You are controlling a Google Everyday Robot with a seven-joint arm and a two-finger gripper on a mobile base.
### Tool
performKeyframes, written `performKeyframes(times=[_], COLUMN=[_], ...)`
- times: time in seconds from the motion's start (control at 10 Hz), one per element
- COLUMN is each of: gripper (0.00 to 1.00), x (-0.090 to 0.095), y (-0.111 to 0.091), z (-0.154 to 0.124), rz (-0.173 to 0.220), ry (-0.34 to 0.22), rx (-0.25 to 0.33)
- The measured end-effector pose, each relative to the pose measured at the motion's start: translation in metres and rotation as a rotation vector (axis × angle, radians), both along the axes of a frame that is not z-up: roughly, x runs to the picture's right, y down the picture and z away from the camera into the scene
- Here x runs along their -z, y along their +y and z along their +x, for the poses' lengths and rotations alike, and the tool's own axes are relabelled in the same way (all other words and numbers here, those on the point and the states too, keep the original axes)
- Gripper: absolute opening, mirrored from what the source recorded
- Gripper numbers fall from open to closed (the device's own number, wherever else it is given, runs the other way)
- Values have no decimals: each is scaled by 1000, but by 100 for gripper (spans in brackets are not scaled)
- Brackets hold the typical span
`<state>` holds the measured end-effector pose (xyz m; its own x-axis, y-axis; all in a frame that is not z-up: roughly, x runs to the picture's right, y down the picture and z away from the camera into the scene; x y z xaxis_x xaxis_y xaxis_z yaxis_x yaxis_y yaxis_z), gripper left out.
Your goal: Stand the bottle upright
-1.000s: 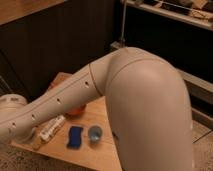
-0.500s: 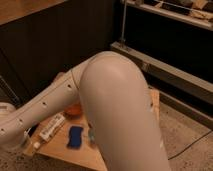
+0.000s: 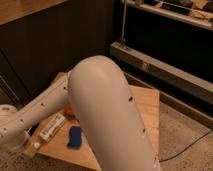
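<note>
— What moved?
— The arm's [image 3: 105,110] elbow swung left, baring the right side of the table [image 3: 150,105].
— Count?
— One bottle [image 3: 52,127], lying flat near left, beside one blue object [image 3: 75,137].
— End effector?
— Off the near-left edge past the wrist, spread wide, holding nothing. The forearm slants down-left.

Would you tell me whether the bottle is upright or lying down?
Lying down: the bottle rests lengthwise on the table. The tool is in view, lower left.
</note>
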<state>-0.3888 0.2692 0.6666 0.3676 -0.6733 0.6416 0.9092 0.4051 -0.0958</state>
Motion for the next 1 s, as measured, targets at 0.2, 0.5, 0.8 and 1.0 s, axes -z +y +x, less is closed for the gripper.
performKeyframes(times=[0.2,0.5,0.8,1.0], gripper=[65,65,65,65], x=[-12,-28,-39,-44], y=[1,9,14,12], z=[-4,-7,0,7], rz=[-3,-7,-4,5], ry=[15,43,78,99], rx=[-15,-16,-18,-29])
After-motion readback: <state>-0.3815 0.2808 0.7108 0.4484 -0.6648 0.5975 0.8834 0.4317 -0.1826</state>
